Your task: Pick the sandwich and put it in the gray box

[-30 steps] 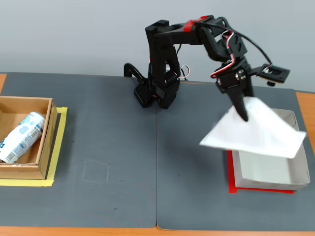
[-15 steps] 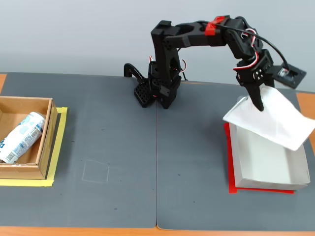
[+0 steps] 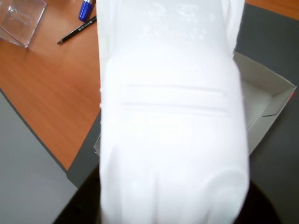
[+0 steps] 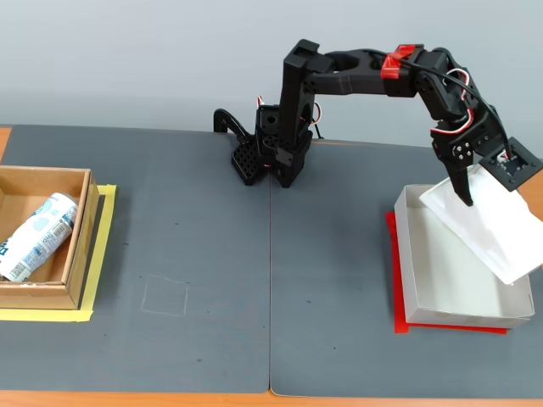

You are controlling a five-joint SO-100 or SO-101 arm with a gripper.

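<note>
In the wrist view the sandwich (image 3: 170,121) fills the middle of the picture, a blurred white plastic pack with two moulded ridges across it. Behind it the gray box (image 3: 268,100) shows its open corner and low wall on the right, resting on a dark mat (image 3: 275,177). On the orange bench (image 3: 51,88) at upper left lie a clear plastic case (image 3: 21,18), a black pencil (image 3: 77,30) and the tip of a blue pen (image 3: 86,9). The gripper itself is mostly hidden by the pack here.

In the fixed view the gripper (image 4: 479,182) pinches the upper end of the sandwich (image 4: 488,229), which hangs tilted over the right side of the gray box (image 4: 416,280), its lower end past the box's right wall. The box sits on red tape (image 4: 393,271) and has a bare floor. Far left, a brown cardboard box (image 4: 76,246) on yellow tape (image 4: 97,254) holds a white-and-blue can (image 4: 38,233) lying on its side
</note>
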